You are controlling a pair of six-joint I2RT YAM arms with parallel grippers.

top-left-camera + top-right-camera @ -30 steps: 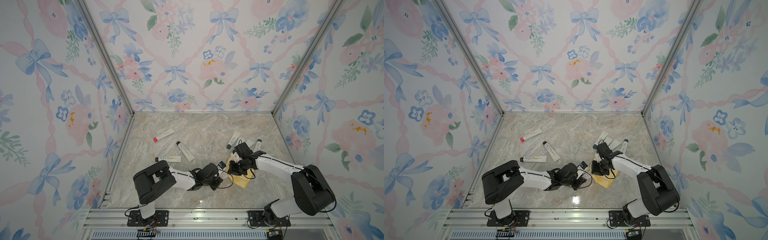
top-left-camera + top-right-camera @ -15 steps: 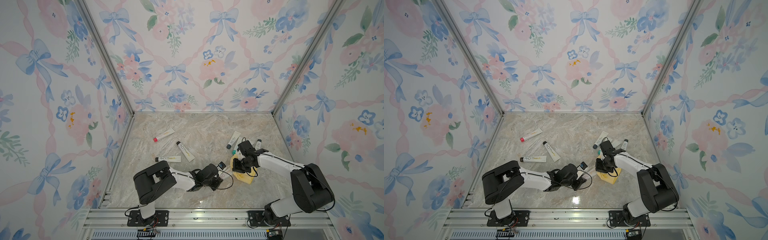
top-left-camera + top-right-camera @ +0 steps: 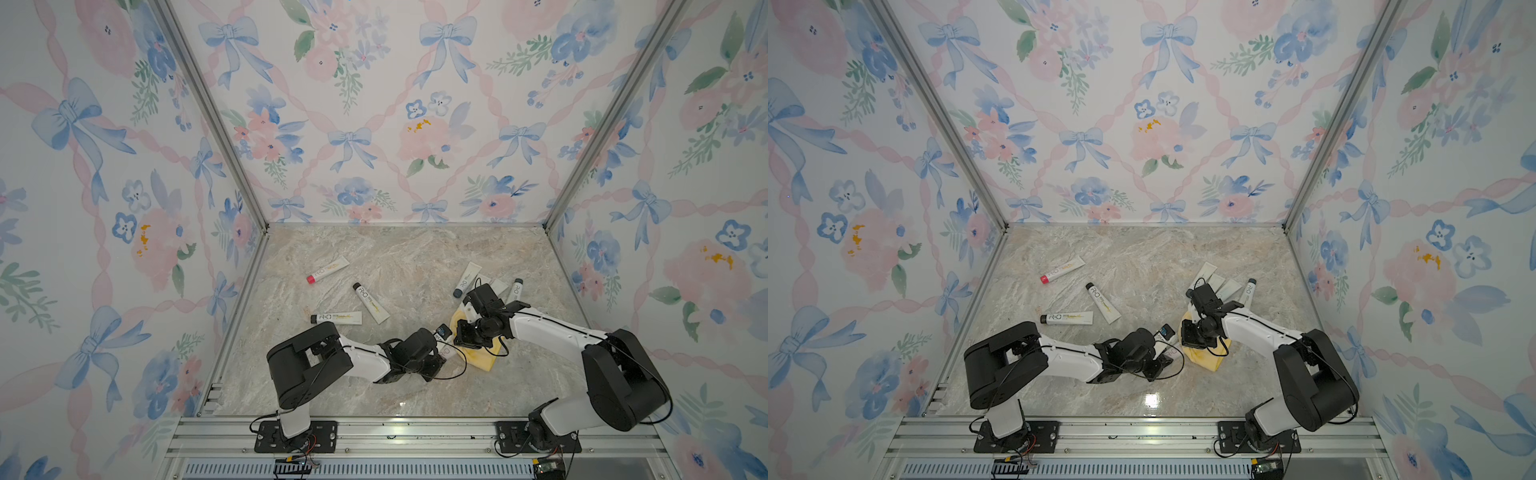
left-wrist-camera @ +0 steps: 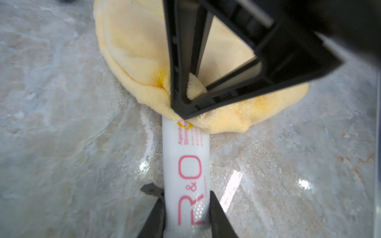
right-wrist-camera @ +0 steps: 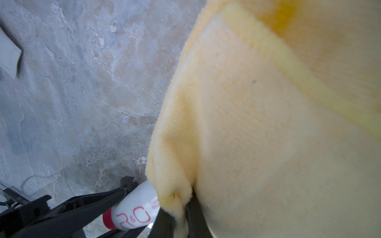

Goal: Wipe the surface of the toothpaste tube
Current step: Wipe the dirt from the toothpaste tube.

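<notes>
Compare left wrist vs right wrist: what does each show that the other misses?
Left wrist only: the right gripper seen from outside, its fingers shut on a fold of the yellow cloth.
Right wrist only: the tube's red cap and a pale corner of something at the frame edge, too cropped to identify.
Both: the white toothpaste tube clamped in the left gripper, its far end under the cloth, on the marble table.

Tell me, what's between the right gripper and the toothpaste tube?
The yellow cloth. In the left wrist view the right gripper pinches it, draped over the toothpaste tube.
</notes>
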